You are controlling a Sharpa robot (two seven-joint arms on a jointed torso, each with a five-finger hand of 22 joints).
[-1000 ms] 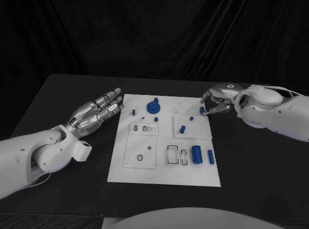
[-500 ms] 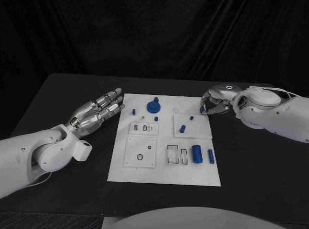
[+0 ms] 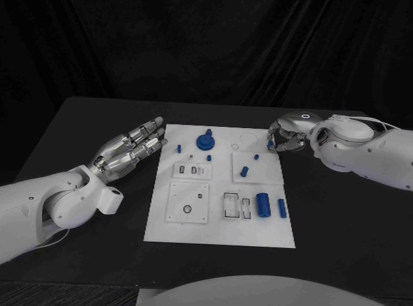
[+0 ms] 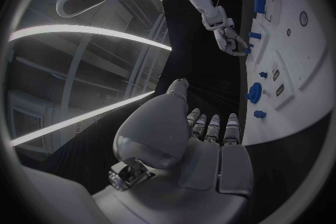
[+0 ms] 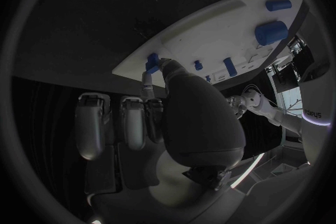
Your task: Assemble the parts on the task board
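The white task board [image 3: 220, 223] lies in the middle of the black table. My right hand [image 3: 287, 136] is at the board's far right corner and pinches a small blue part [image 3: 270, 146] between thumb and a finger, just above the board's edge. The right wrist view shows the same small blue part [image 5: 153, 59] at the fingertips [image 5: 148, 79], by the board's rim [image 5: 210, 22]. My left hand [image 3: 133, 148] hovers flat and open beside the board's far left edge, holding nothing. It is also in the left wrist view [image 4: 206, 140].
On the board are a round blue knob [image 3: 206, 141], small blue pegs [image 3: 179, 149] [image 3: 244, 171] and two blue cylinders [image 3: 264, 206] [image 3: 282, 208] near the right edge. Recessed slots [image 3: 193, 171] sit in the board's middle. Black table lies on both sides.
My right hand has shifted very slightly left and down at the small blue part. The left arm has not moved.
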